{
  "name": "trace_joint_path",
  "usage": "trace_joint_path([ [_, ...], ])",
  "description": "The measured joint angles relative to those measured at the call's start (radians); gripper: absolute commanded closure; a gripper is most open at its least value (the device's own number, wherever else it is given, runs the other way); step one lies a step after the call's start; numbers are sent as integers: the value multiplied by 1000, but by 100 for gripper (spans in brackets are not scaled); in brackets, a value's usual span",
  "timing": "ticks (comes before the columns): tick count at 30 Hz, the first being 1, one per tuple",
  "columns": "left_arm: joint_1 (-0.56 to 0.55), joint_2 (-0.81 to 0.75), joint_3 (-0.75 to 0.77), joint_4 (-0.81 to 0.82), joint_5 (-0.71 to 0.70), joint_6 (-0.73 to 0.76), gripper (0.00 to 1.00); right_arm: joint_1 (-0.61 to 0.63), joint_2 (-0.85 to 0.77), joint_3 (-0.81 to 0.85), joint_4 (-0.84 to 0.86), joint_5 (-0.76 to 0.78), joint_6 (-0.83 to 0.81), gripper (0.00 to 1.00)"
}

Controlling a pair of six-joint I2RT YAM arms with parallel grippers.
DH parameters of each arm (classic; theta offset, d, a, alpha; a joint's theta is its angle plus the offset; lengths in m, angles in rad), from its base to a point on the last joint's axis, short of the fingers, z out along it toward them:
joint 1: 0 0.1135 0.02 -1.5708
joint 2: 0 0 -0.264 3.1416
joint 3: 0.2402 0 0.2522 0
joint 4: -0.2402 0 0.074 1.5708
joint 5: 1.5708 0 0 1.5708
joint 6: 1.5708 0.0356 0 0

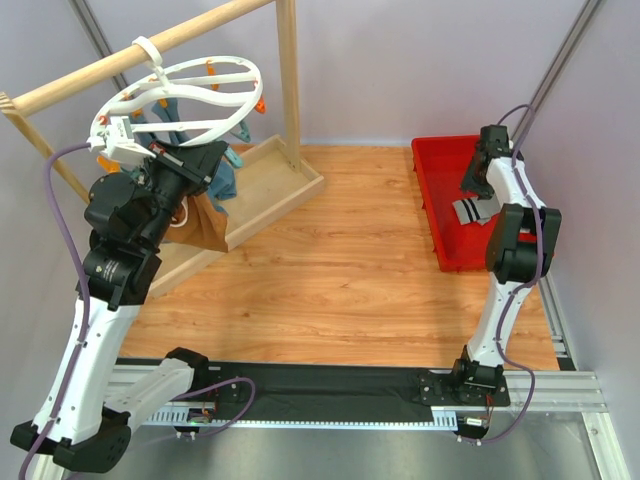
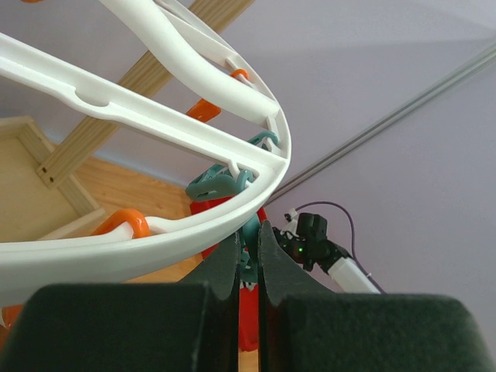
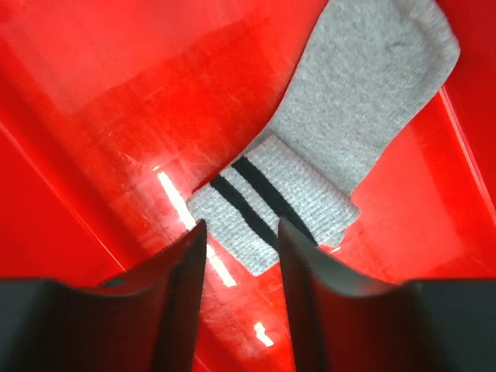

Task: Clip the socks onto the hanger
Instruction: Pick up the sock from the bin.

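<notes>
Left arm is up high at the hanger (image 2: 116, 248), the white ring hooked over the wooden rail (image 1: 120, 65) at the far left of the counter (image 1: 340, 250). In the wrist view the left pincer (image 2: 248, 232) sits right under the ring's rim, its jaws drawn in to a thin slit, and a teal clip (image 2: 219, 187) dangles from the rim straight down into that slit, so the pincer is pinched on the clip. An orange clip (image 2: 124, 223) hangs from the same rim a little further left. Over on the right, the other arm is dipped into the red bin (image 1: 447, 250) at the far right of the counter. There lies a sock (image 3: 349, 124), flat on the bin's floor, grey with a black-and-white striped cuff. The right pincer (image 3: 242, 232) is partly open and holds nothing, poised over that cuff, with the cuff's edge showing just between the two fingertips and the toe pointing away. Whether a second sock lies in the bin I cannot tell. Sock and hanger are well apart, at opposite sides of the counter.
</notes>
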Motion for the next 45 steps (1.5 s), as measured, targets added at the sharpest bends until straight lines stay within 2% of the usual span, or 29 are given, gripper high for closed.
trace_joint_path([
  [3,0,-4,0,-5,0,0,100,-1,0,9,-2,0,15,50],
  [10,0,-4,0,-6,1,1,100,-6,38,9,-8,4,40,52],
  [13,0,-4,0,-6,2,1,100,-10,79,9,-8,8,49,59],
  [16,0,-3,5,-13,2,3,100,-14,111,8,-7,7,55,71],
  [17,0,-3,8,-13,2,3,100,-15,114,8,-5,7,58,81],
  [19,0,-2,12,-15,4,4,100,-15,114,10,-2,6,58,91],
  [20,0,-2,13,-15,4,4,100,-15,114,10,1,5,58,100],
  [26,0,-1,13,-16,6,-1,100,-16,83,-18,10,-18,61,100],
  [30,0,-1,13,-16,10,-17,100,-11,-65,-159,15,-69,79,100],
  [35,0,-9,13,-19,10,-32,100,43,-400,-331,27,-196,126,100],
  [40,0,-27,13,-28,14,-46,100,251,-766,-454,106,-308,182,100],
  [45,0,-35,13,-37,24,-78,100,450,-1010,-587,290,-442,310,100],
])
